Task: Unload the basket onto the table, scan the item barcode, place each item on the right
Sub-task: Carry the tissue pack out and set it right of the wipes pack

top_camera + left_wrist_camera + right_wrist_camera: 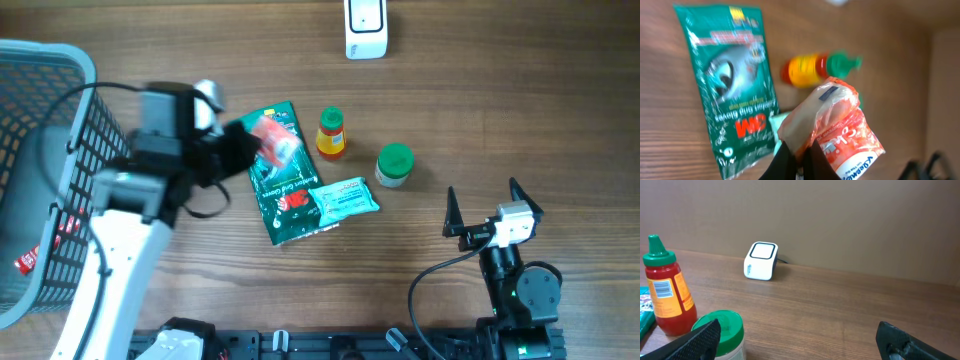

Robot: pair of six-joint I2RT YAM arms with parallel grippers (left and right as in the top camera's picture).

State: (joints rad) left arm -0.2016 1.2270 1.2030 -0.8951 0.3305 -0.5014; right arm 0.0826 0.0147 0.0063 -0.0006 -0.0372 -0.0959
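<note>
Item: an orange-and-white snack packet (276,140) is held up off the surface, over the top end of a green glove pack (283,190). In the left wrist view the packet (840,125) is crumpled, and a small dark label shows on its upper fold.
Left fingers: the left fingers (785,161) are clenched on the lower edge of the packet. From overhead they (232,150) reach in from the left side of it.
Right fingers: the right fingers (452,215) are spread wide with nothing between them, well apart from the items, near the front right of the surface. Both dark tips (697,340) frame the bottom of the right wrist view.
Scanner: a small white scanner (365,30) stands at the far edge of the surface, well away from the packet. It (761,261) sits in front of the back wall with a dark window on top.
Sauce bottle: a red sauce bottle (331,133) with a green cap stands upright just right of the glove pack.
Jar: a green-lidded jar (394,165) stands beside the bottle, nearer the right arm.
Pouch: a pale teal pouch (345,200) lies flat, overlapping the lower right part of the glove pack.
Basket: a grey mesh basket (95,150) sits at the left edge, with something red (30,260) inside.
Surface: the wooden surface (520,100) carries everything.
</note>
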